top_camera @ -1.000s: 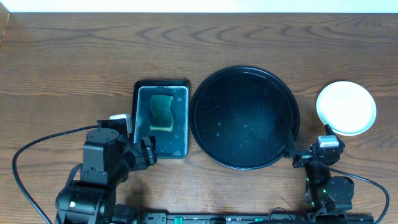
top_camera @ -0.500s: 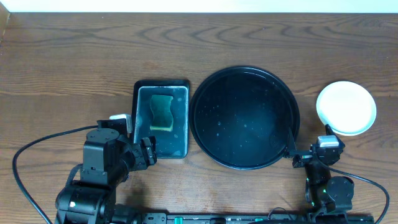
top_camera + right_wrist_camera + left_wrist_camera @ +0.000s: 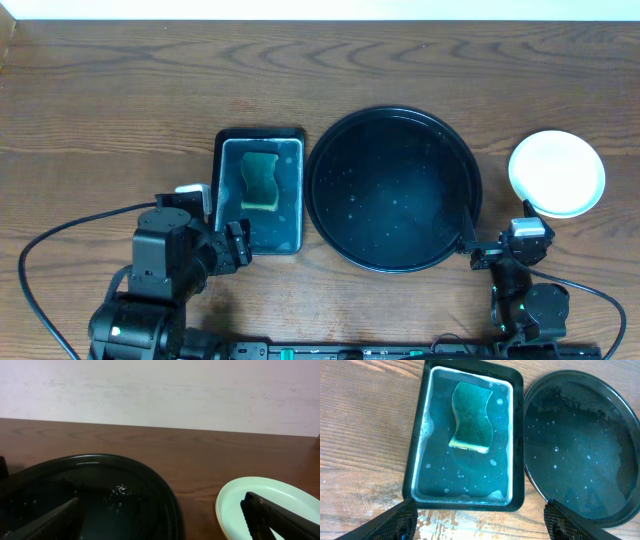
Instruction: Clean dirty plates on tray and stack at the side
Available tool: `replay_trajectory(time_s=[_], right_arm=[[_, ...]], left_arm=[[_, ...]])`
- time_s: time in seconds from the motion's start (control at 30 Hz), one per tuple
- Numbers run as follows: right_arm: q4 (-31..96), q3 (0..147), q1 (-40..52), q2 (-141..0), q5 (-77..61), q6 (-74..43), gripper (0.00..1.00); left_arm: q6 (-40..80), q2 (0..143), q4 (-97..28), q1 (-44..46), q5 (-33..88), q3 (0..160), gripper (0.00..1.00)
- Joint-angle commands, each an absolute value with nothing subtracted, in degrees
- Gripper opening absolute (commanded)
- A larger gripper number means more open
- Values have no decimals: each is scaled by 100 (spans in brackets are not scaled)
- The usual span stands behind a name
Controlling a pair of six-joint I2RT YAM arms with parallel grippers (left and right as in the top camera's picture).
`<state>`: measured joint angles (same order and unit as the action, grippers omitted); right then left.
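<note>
Plates: one round pile seen from above. It stands on the tabletop to the right of the round tray and apart from its rim. How many lie in the pile I cannot tell.
Plates, look: the top one is pale mint and smooth. A thin yellowish edge shows under it in the right wrist view.
Round tray: one, glossy black with a raised rim, water drops and bits of foam on its floor.
Rectangular tray: one, black, just left of the round tray, with shallow soapy water in it.
Sponge: one, green with a yellow underside and wavy sides, lying in the far half of the rectangular tray.
Tabletop: dark brown wood grain, with wet smears at the near edge of the rectangular tray.
Wall: pale and plain, behind the far edge.
Left end effector: fingers spread wide, holding nothing, near the rectangular tray's near edge.
Right end effector: fingers fully spread, holding nothing, near the round tray and the plates.
</note>
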<state>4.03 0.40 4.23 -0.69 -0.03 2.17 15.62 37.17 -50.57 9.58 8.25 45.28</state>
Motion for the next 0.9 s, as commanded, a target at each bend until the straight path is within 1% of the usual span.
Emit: replay_trajectory(time_s=[0.0,0.3,0.5,0.6,0.87], right_arm=[[429,32,364,-27,-43,263,99],[429,32,364,-27,-45,263,99],[429,32,364,-27,-45,263,99],[429,32,364,-27,-45,266,99],[429,32,364,-27,-45,263,99]], left_arm=[[1525,3623,-5048,974,814,4473,82],[1472,3356,-5046,974,676,4458,82],[1450,2987,-4904,974,655,4158,82],[1334,2698,-4521,972,657,3844,82],[1262,1586,-2947,956,659,2482,82]])
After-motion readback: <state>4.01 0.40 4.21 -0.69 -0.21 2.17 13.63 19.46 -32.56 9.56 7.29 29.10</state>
